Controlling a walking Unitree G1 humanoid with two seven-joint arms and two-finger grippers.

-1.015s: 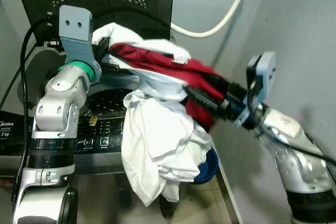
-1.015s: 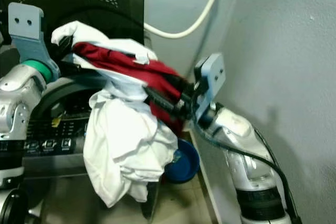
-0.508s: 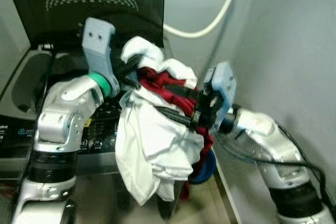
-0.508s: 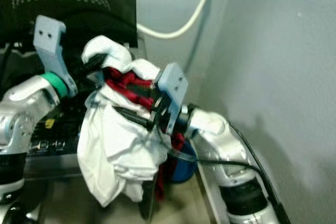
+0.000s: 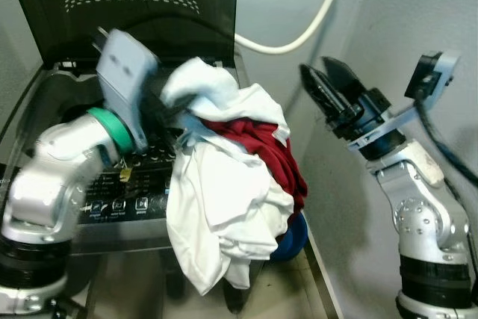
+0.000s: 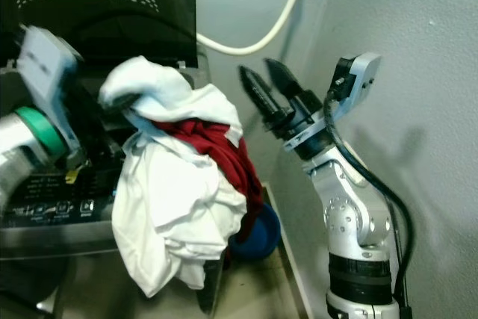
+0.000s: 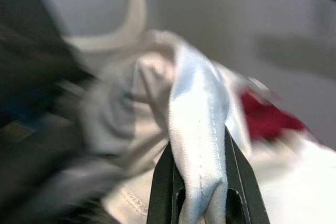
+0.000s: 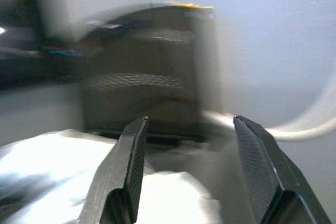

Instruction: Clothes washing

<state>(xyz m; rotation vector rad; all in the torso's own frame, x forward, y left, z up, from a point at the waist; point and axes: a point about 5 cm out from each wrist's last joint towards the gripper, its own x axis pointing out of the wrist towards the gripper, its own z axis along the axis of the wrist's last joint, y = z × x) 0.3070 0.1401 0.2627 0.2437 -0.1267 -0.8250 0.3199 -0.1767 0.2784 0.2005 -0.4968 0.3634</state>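
Observation:
A bundle of clothes hangs over the front right corner of the top-loading washing machine (image 5: pixel 112 207): a white garment (image 5: pixel 216 207) draped over a red garment (image 5: pixel 261 143). My left gripper (image 5: pixel 168 106) is shut on a fold of the white garment (image 7: pixel 197 129) at the top of the bundle. My right gripper (image 5: pixel 323 80) stands open, raised to the right of the clothes and apart from them, with nothing between its fingers (image 8: pixel 131 161). The machine's dark lid (image 5: pixel 142 5) stands raised behind the bundle.
A grey wall (image 5: pixel 403 20) runs close along the right, with a white hose (image 5: pixel 314 28) curving across it. A blue basin (image 5: pixel 295 237) sits on the floor beneath the hanging clothes. The machine's control panel (image 5: pixel 119 203) faces me at the lower left.
My right gripper has let go of the clothes, opened, and swung up and right, away from them. The bundle now rests on the machine's corner, with only the left gripper holding a fold at its top, the red garment sagging lower.

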